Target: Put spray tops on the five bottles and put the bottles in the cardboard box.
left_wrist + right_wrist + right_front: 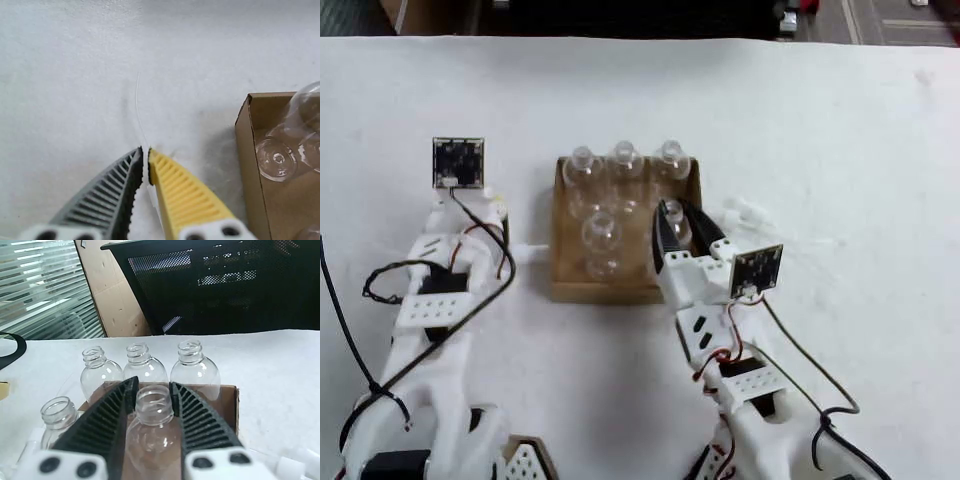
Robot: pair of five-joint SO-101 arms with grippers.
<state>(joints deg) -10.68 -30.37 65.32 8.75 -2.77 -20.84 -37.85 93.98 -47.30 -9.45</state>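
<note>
The cardboard box (560, 285) stands mid-table with several clear, uncapped bottles upright in it: three along the back (625, 162) and one further forward (601, 238). My right gripper (672, 208) reaches into the box from the front right. Its black fingers (197, 415) are shut on the neck of another bottle (154, 402), which is upright in the box's right side. My left gripper (145, 152) sits low over the cloth just left of the box (250, 150). It is shut on a spray top whose thin white tube (138, 107) sticks out past the fingertips.
Loose white spray tops (750, 213) lie on the cloth right of the box. A small white piece (530, 248) lies against the box's left wall. White cloth covers the table; a dark chair and room stand beyond its far edge.
</note>
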